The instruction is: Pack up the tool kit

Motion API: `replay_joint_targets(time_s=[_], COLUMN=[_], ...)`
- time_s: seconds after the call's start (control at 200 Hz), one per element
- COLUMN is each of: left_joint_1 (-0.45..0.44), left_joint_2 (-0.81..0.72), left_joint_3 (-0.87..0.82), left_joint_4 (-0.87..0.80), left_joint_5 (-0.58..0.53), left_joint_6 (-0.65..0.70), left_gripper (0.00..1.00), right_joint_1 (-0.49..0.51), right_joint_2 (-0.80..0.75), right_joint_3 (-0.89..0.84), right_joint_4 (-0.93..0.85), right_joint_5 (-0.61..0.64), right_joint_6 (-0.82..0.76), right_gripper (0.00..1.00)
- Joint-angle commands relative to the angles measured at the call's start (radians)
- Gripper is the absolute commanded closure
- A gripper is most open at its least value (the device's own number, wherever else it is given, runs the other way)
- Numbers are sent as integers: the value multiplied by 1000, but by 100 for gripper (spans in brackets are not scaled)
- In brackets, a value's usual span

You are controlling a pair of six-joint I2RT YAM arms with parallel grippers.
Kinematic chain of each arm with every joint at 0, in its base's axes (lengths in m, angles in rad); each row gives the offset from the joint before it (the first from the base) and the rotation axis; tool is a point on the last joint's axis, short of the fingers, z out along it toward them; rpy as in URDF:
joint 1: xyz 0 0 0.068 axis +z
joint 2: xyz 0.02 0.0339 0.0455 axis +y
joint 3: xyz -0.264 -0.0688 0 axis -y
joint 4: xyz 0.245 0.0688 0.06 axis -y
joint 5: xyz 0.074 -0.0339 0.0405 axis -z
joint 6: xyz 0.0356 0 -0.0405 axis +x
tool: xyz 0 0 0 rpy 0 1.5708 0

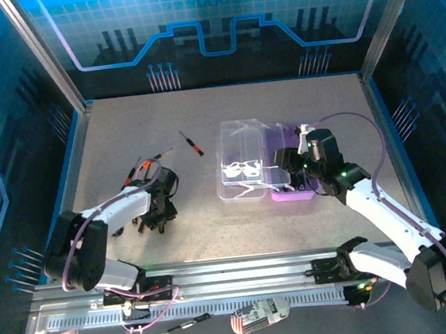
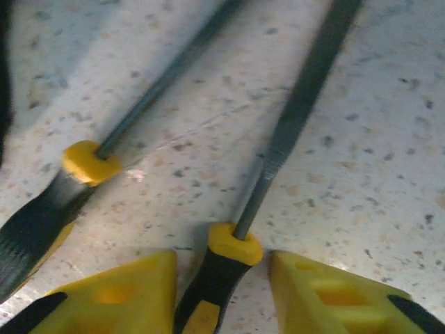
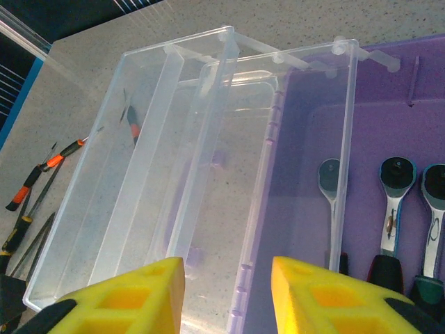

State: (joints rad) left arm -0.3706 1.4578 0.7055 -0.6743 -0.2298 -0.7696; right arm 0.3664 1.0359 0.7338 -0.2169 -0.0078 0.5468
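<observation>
The tool kit [image 1: 263, 135], a small rectangular plastic box, lies open on the speckled grey table [image 1: 123, 129], right of its middle. Its clear lid [image 3: 139, 181] is folded out flat to the left and its purple base [image 3: 375, 118] sits on the right. In the base lie three steel ratchet wrenches [image 3: 395, 198], side by side.

The right gripper [image 3: 228, 292] hangs over the hinge line between lid and base, its yellow fingers [image 3: 125, 299] spread apart and gripping nothing.

Well left of the kit, the left gripper [image 2: 222, 264] is down at the table over a cluster of thin tools [image 1: 147, 167]. A black-handled file with a yellow collar [image 2: 208, 285] lies between its fingers. They do not pinch the handle yet but merely flank it. A second tool of the same kind [image 2: 42, 223] lies just to the left, apart from it. One black-and-red screwdriver [image 1: 192, 143] lies alone between the cluster and the lid.
</observation>
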Motion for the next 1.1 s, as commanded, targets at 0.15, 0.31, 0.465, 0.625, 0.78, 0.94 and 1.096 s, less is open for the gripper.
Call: replay_joint_targets(time_s=[0.15,0.31,0.465,0.625,0.78,0.94,1.096], left_joint_1=[-124,-168,-196,-206,-205,-205,-207], left_joint_2=[117,121,94,-2,-123,-210,-241], left_joint_3=[76,110,139,181,236,282,265], left_joint_4=[92,86,87,87,99,141,300], left_joint_5=[83,71,73,91,96,136,324], left_joint_6=[36,47,66,103,176,259,298], left_gripper=[84,88,89,90,89,89,92], right_joint_1=[3,1,1,1,7,33,65], right_joint_2=[-25,-32,-36,-20,11,14,35], right_joint_3=[18,21,25,39,63,82,95], right_joint_4=[-24,-34,-38,-42,-35,-15,62], right_joint_5=[16,20,18,-18,-92,-125,-181], right_joint_6=[3,1,5,14,35,72,130], right_gripper=[61,61,61,61,58,56,53])
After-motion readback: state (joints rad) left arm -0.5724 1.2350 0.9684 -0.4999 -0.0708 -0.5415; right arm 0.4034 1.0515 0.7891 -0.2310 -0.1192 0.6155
